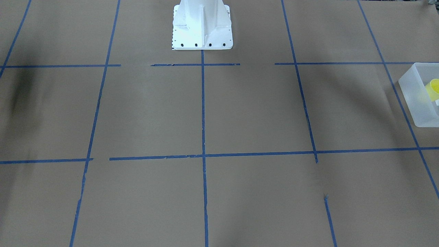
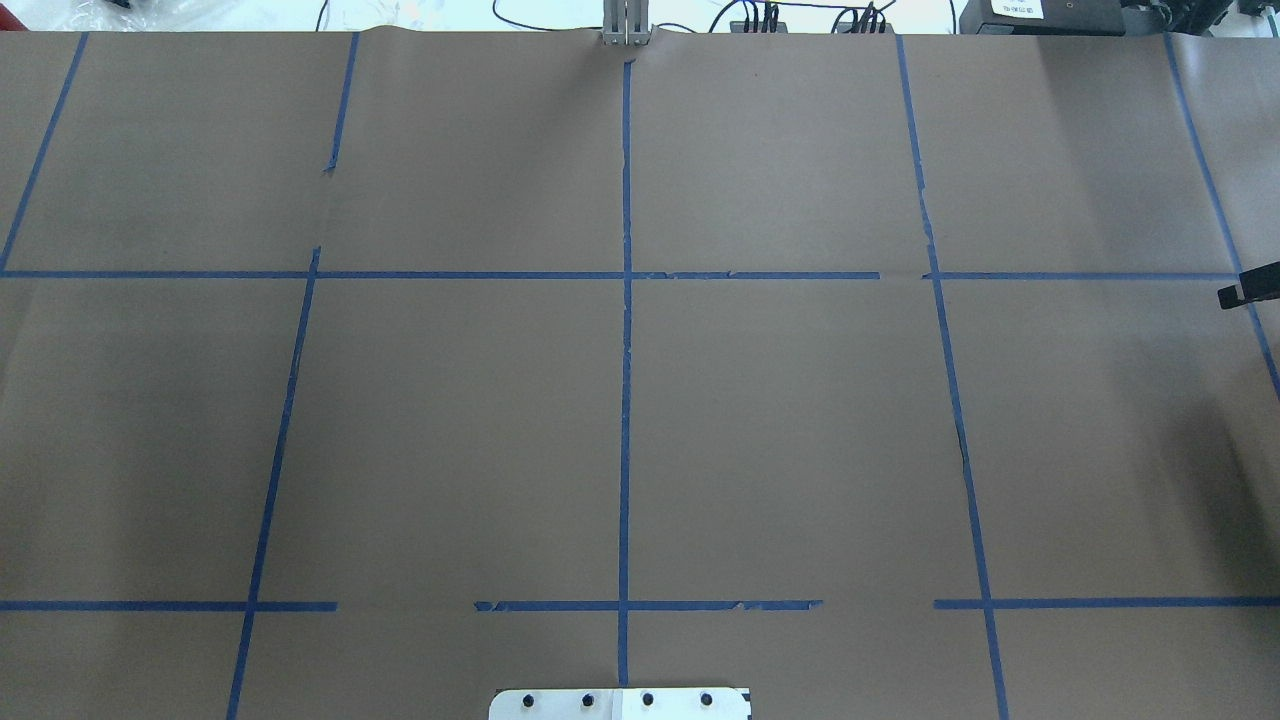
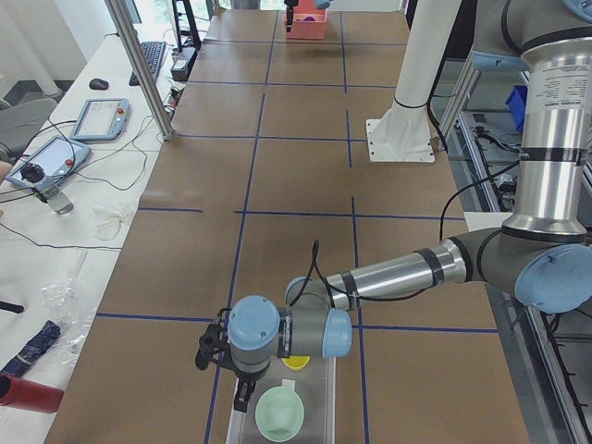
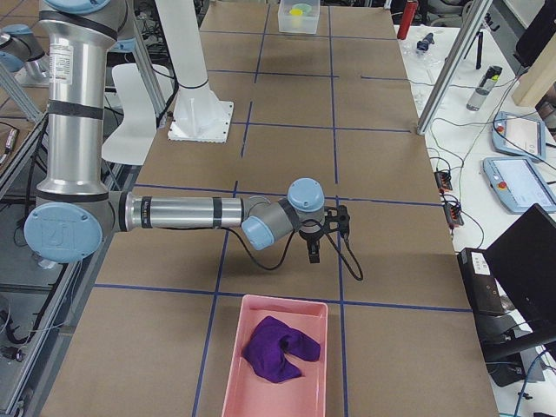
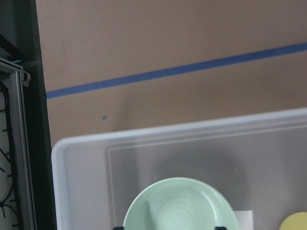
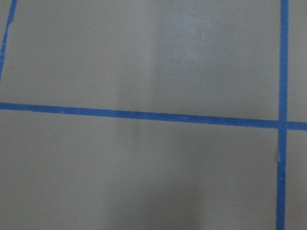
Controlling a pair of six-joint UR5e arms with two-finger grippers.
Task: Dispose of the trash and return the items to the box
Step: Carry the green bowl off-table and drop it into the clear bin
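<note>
The frosted-white box (image 3: 319, 407) stands at the table's end on my left; it also shows in the front view (image 1: 416, 99) and the left wrist view (image 5: 81, 182). The mint-green bowl (image 3: 280, 413) lies in it, also seen in the left wrist view (image 5: 180, 206). The yellow cup (image 3: 296, 362) sits in the box beside the bowl, also seen in the front view (image 1: 432, 88). My left gripper (image 3: 242, 390) hangs over the box above the bowl; two dark tips stand wide apart at the wrist view's bottom edge, so it is open and empty. My right gripper (image 4: 314, 239) hovers over bare table; it is open and empty.
A pink tray (image 4: 234, 382) with a crumpled purple cloth (image 4: 278, 349) stands at the table's end on my right. The white robot base (image 1: 202, 25) is mid-table at my side. Brown paper with blue tape lines covers the table.
</note>
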